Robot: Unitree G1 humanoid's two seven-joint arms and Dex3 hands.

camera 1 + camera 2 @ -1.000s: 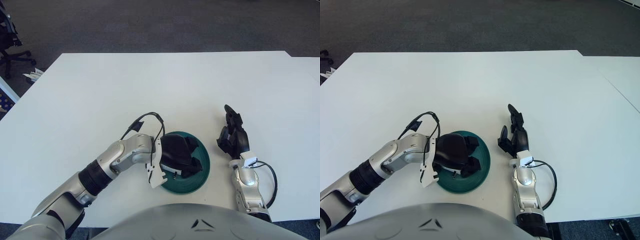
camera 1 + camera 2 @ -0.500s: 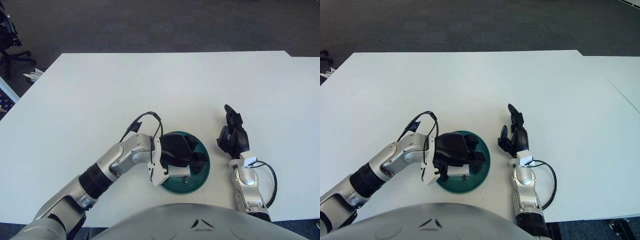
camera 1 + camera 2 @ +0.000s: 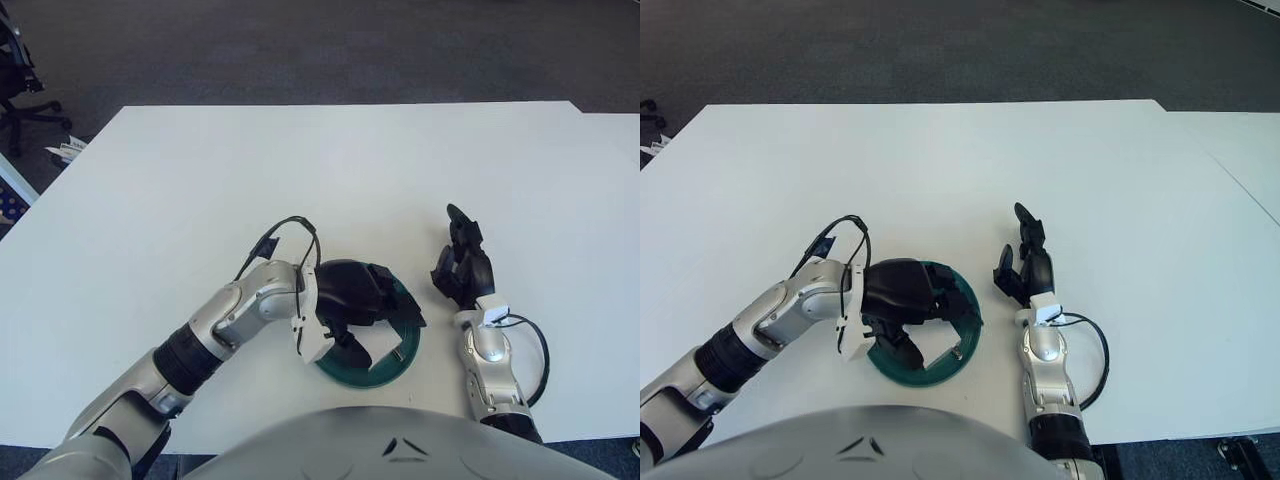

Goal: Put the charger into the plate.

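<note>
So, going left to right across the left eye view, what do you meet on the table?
Left hand over the green plate's left side → green plate with the white charger in it → right hand.

A dark green round plate sits on the white counter near its front edge, lying flat. Inside it lies a white charger, flat and blocky, toward the front of the plate, partly hidden from above.
</note>
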